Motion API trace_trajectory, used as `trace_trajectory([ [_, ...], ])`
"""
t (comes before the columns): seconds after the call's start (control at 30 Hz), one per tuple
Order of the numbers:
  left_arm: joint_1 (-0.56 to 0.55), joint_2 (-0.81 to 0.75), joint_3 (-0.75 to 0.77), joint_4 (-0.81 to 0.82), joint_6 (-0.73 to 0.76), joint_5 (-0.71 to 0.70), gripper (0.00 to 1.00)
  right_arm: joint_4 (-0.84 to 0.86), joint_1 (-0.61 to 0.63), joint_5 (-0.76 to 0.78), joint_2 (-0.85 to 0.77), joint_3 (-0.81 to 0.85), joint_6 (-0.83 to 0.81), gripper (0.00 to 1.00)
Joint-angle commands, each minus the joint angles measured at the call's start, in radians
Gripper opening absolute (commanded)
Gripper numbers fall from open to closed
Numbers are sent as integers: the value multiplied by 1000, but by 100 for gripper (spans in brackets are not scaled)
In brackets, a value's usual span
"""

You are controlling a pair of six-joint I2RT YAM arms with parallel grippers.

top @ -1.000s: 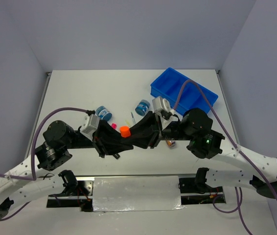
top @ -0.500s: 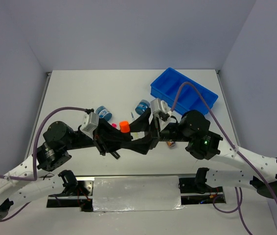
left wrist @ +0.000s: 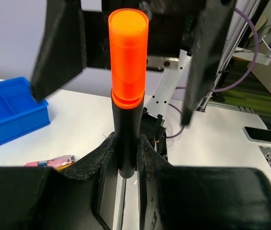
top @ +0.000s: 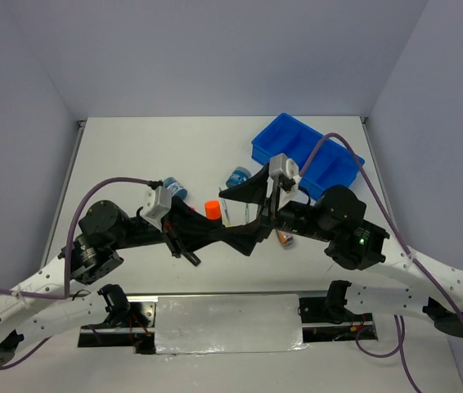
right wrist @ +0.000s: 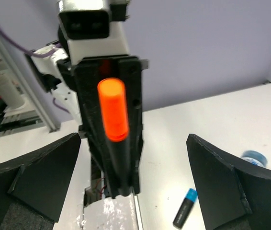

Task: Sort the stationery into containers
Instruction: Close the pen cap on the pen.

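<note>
Highlighter (left wrist: 128, 72) stands orange cap up, pinched in the left gripper (left wrist: 126, 158), held mid-table well short of the tray (top: 305, 151). Its lower barrel is buried between the fingers, and from above only the cap shows. Right gripper (top: 244, 218), narrow a second ago, now gapes wide, clear of it either side.

no text, brand, number or sign can be read. the pale top of the round blue tub (top: 238, 177), just left of the blue tray (top: 307, 155), is shown too small for any print to be made out. no print is made out on the orange-capped highlighter (left wrist: 127, 96), farther left of the tray.
</note>
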Motion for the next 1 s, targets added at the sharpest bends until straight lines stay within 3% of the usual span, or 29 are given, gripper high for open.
trace_trajectory([
  [0.0,1,-3,-4,64,26,50,0,-63,-17,49,-30,76,0,100],
  [0.3,1,46,2,24,52,30,0,-139,-29,-100,-14,205,19,100],
  [0.47,1,64,13,34,51,49,0,-156,-36,-7,43,251,58,97],
  [0.57,-1,69,19,31,54,50,0,-185,-36,53,86,280,50,79],
  [0.67,1,61,18,38,49,55,0,-209,-36,63,114,292,41,75],
  [0.8,1,57,19,28,57,58,0,-192,-36,35,120,282,36,61],
  [0.93,1,63,25,24,56,55,0,-180,-36,-19,120,263,21,59],
  [0.97,1,64,27,27,54,58,0,-174,-36,-29,117,257,24,50],
])
